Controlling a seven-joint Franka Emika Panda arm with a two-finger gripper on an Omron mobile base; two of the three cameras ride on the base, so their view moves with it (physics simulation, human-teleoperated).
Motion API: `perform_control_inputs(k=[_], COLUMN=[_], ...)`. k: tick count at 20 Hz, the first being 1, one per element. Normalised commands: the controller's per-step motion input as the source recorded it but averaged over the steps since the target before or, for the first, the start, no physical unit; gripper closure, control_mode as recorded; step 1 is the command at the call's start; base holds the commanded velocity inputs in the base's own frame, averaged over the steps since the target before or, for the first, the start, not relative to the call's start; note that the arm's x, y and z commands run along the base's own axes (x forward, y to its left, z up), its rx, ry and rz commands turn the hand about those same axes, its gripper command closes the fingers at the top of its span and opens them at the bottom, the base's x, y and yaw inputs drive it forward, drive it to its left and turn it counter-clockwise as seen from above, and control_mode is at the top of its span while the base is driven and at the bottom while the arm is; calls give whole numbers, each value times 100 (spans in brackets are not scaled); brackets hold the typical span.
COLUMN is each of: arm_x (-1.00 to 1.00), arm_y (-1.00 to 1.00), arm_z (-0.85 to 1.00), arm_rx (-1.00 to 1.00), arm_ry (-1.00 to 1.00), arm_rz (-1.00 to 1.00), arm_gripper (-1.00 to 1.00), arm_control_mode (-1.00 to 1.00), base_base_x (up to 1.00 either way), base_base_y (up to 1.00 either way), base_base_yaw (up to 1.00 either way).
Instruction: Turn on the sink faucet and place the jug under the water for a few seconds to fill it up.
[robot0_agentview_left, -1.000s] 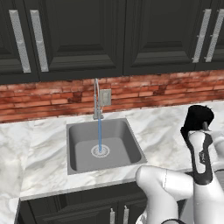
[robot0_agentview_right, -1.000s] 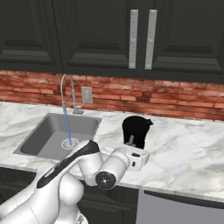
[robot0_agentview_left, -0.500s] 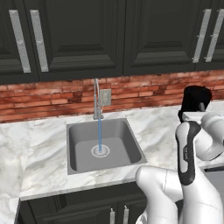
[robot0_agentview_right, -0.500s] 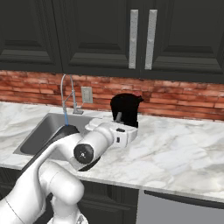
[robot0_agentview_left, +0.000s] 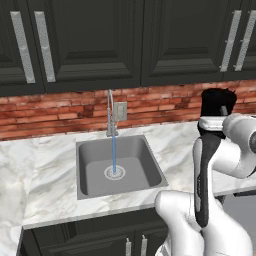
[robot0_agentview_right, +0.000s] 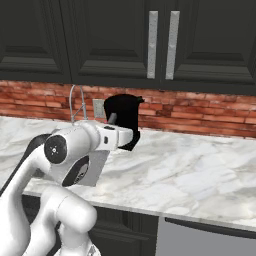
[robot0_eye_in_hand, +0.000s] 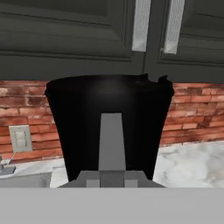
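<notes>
Black jug (robot0_eye_in_hand: 109, 127) pinched in the gripper (robot0_agentview_right: 127, 137), fingers clamped on its handle, held upright in the air over the marble counter (robot0_agentview_right: 200, 175), right of the sink (robot0_agentview_left: 117, 167), water (robot0_agentview_left: 114, 155) running from the sink faucet (robot0_agentview_left: 110, 112) onto the drain, no readable writing anywhere.

No readable txt, labels, brands or nos. anywhere.
</notes>
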Motion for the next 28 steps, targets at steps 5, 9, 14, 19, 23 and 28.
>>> perform_control_inputs(k=[5, 9, 14, 19, 23, 28], arm_x=[-60, -63, -44, -34, -1, 16], arm_y=[100, 100, 100, 100, 100, 89], arm_z=[-6, -29, -36, -61, -56, -53], arm_rx=[0, 0, 0, 0, 0, 0], arm_ry=[10, 6, 5, -1, -7, -1], arm_rz=[-3, -7, -10, -10, -13, -7], arm_gripper=[100, 100, 100, 100, 100, 100], arm_control_mode=[-100, -100, -100, -100, -100, -100], base_base_x=[0, 0, 0, 0, 0, 0], base_base_y=[0, 0, 0, 0, 0, 0], base_base_yaw=[0, 0, 0, 0, 0, 0])
